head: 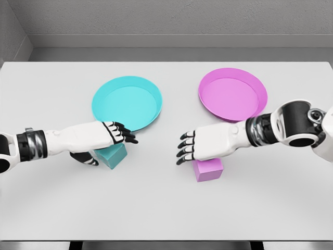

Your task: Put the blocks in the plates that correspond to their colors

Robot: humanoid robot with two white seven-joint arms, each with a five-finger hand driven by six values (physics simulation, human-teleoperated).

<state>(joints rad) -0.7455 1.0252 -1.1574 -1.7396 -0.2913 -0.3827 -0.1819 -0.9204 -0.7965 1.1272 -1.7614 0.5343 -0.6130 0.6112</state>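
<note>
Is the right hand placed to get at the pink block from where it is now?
Probably yes. The right hand hovers directly over the pink block, fingers spread, holding nothing, with nothing between them. The left hand is off at the cyan block, clear of the way.

Bare simulated test setup, lab-like, not a home or kitchen. Plain pale grey matte counter (166,208) fills most of the view, flat and featureless. Behind it a grey textured wall (177,18) with a darker grey strip along its base, another grey wall at the far left corner. No furnishing, only colour-coded props: round cyan shallow plate (136,86), round magenta shallow plate (244,82), small cyan cube block (115,155), small magenta cube block (209,170). Flat even lighting, clean rendered surfaces, soft shadows.
</note>
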